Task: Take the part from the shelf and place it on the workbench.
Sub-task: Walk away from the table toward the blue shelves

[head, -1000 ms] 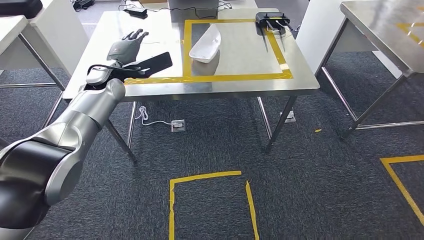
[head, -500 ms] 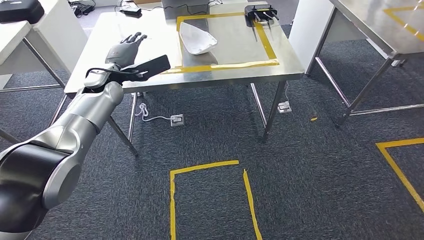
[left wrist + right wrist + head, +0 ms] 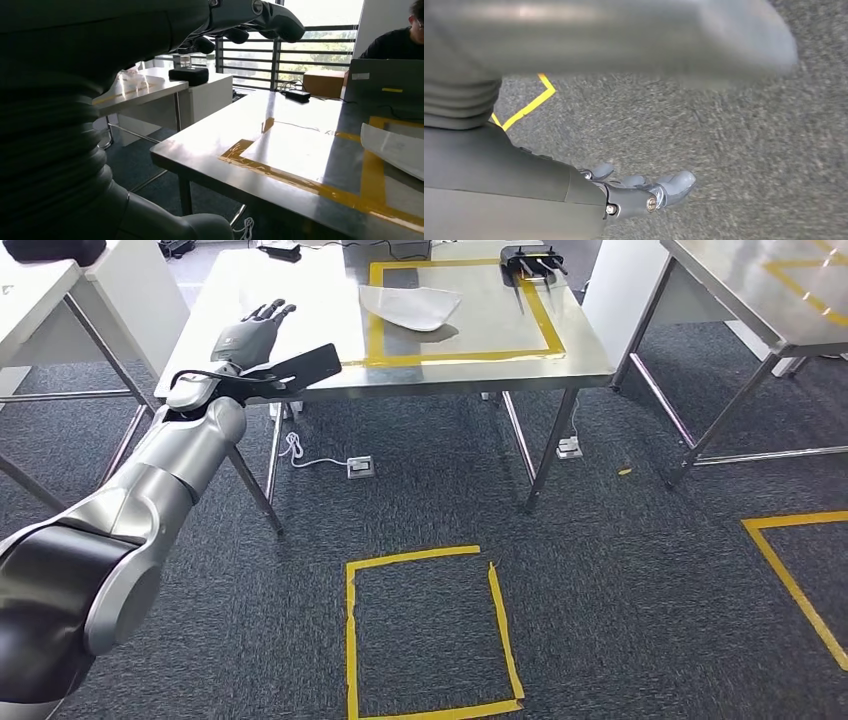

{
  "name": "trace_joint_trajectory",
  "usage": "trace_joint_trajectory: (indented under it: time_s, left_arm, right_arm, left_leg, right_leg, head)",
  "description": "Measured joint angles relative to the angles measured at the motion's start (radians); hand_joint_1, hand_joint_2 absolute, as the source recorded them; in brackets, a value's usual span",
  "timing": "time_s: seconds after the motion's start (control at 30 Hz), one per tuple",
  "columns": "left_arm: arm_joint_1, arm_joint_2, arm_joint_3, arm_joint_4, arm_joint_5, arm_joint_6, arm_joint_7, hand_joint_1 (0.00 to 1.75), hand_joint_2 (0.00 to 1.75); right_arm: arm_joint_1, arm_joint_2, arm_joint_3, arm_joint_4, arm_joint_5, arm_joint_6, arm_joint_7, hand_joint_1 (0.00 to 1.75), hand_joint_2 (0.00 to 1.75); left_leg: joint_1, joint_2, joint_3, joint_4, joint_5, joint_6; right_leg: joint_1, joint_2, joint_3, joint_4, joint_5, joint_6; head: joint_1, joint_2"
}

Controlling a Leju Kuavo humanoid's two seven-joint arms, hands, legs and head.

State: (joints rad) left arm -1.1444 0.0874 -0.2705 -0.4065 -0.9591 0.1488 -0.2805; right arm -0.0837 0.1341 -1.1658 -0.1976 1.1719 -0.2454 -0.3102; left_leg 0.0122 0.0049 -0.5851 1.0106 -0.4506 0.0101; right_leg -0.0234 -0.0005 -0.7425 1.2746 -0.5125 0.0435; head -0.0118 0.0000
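Judging the white part (image 3: 412,308) lying inside the yellow tape on the desk (image 3: 300,300) as light, thin, stiff, smooth plastic, I'd take its rim, my left robot hand (image 3: 252,332) spread and empty.

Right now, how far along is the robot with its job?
Not started, it seems: a white part still lies on the workbench, inside the yellow tape frame. In hand: nothing. The left hand is raised and empty, and the right hand hangs empty over the carpet. Left: apparently everything for this part.
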Motion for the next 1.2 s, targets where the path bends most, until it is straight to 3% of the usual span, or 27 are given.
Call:
trace_joint_trajectory:
  time_s: [0.07, 0.13, 0.17, 0.2, 0.3, 0.33, 0.5, 0.67, 0.77, 1.03, 1.17, 1.2]
  left_arm:
    - [0.000, -0.001, 0.000, 0.000, -0.001, 0.000, 0.006, 0.00, 1.75]
    - [-0.002, -0.002, 0.000, -0.002, -0.001, 0.000, 0.007, 0.00, 1.75]
    - [-0.003, -0.002, 0.000, -0.002, -0.001, 0.000, 0.008, 0.00, 1.75]
    - [-0.003, -0.003, 0.000, -0.002, -0.001, 0.000, 0.008, 0.00, 1.75]
    - [-0.004, -0.004, 0.000, -0.002, -0.001, 0.000, 0.008, 0.00, 1.75]
    - [-0.004, -0.004, 0.000, -0.002, -0.001, -0.001, 0.008, 0.00, 1.75]
    - [-0.004, -0.004, 0.000, -0.002, 0.000, -0.007, 0.003, 0.00, 1.75]
    - [0.029, -0.005, 0.005, -0.002, 0.019, -0.010, 0.006, 0.00, 1.75]
    - [0.095, -0.008, 0.011, -0.002, 0.060, -0.015, 0.017, 0.00, 1.75]
    - [0.271, -0.014, 0.036, -0.002, 0.186, -0.033, 0.053, 0.00, 1.75]
    - [0.359, -0.018, 0.051, -0.002, 0.250, -0.041, 0.071, 0.00, 0.00]
    - [0.380, -0.019, 0.056, -0.002, 0.266, -0.044, 0.076, 0.00, 0.00]
  right_arm:
    - [-0.001, 0.000, 0.000, 0.000, 0.000, 0.000, 0.001, 0.00, 1.75]
    - [-0.002, -0.001, 0.000, 0.000, 0.000, -0.001, 0.001, 0.00, 1.75]
    - [-0.001, 0.000, 0.000, 0.000, 0.000, -0.002, 0.001, 0.00, 1.75]
    - [-0.001, 0.000, 0.000, 0.000, 0.000, -0.002, 0.001, 0.00, 1.75]
    - [-0.002, 0.001, 0.000, 0.000, -0.001, -0.003, 0.001, 0.00, 1.75]
    - [-0.001, 0.001, 0.000, 0.000, -0.001, -0.003, 0.001, 0.00, 1.75]
    - [-0.001, 0.001, -0.001, 0.000, -0.010, -0.001, 0.000, 0.00, 1.75]
    - [0.003, 0.000, 0.011, 0.000, -0.041, 0.021, 0.028, 0.00, 1.75]
    - [0.012, -0.004, 0.046, -0.001, -0.090, 0.034, 0.044, 0.00, 1.75]
    - [0.040, -0.019, 0.178, -0.017, -0.241, 0.064, 0.082, 0.00, 1.75]
    - [0.056, -0.026, 0.249, -0.028, -0.317, 0.079, 0.101, 0.00, 1.75]
    - [0.060, -0.028, 0.266, -0.031, -0.336, 0.082, 0.105, 0.00, 1.75]
  left_leg:
    - [0.004, 0.001, -0.015, 0.009, 0.007, -0.011]
    - [0.005, 0.001, -0.024, 0.017, 0.011, -0.023]
    - [0.003, 0.001, -0.027, 0.019, 0.012, -0.028]
    - [0.002, 0.000, -0.029, 0.019, 0.011, -0.025]
    - [0.000, -0.001, -0.033, 0.011, 0.014, -0.002]
    - [0.000, 0.000, -0.033, 0.008, 0.018, -0.003]
    - [0.003, -0.002, -0.028, -0.007, 0.043, -0.037]
    - [0.004, -0.002, -0.031, -0.009, 0.046, -0.044]
    - [0.004, -0.002, -0.032, -0.008, 0.046, -0.049]
    - [0.004, -0.002, -0.038, -0.003, 0.045, -0.048]
    - [0.004, -0.002, -0.040, -0.001, 0.044, -0.046]
    - [0.004, -0.002, -0.040, -0.001, 0.043, -0.046]
  right_leg:
    - [-0.004, 0.000, 0.096, -0.129, 0.029, 0.002]
    - [-0.001, 0.005, 0.154, -0.219, 0.037, -0.010]
    - [0.000, 0.007, 0.157, -0.230, 0.034, -0.019]
    - [0.000, 0.009, 0.154, -0.231, 0.039, -0.027]
    - [0.000, 0.008, 0.153, -0.237, 0.040, -0.038]
    - [0.001, 0.008, 0.152, -0.237, 0.042, -0.042]
    - [0.004, 0.007, 0.141, -0.235, 0.051, -0.055]
    - [0.006, 0.007, 0.138, -0.235, 0.052, -0.056]
    - [0.006, 0.007, 0.138, -0.235, 0.053, -0.055]
    - [0.005, 0.007, 0.136, -0.235, 0.055, -0.052]
    - [0.005, 0.006, 0.136, -0.236, 0.055, -0.051]
    - [0.005, 0.006, 0.136, -0.236, 0.055, -0.051]
  head:
    - [0.001, 0.000]
    - [-0.001, 0.000]
    - [-0.002, 0.000]
    - [-0.004, 0.000]
    - [-0.006, 0.000]
    - [-0.006, 0.000]
    - [-0.007, 0.000]
    - [-0.007, 0.000]
    - [-0.007, 0.000]
    - [-0.007, 0.000]
    - [-0.007, 0.000]
    - [-0.007, 0.000]
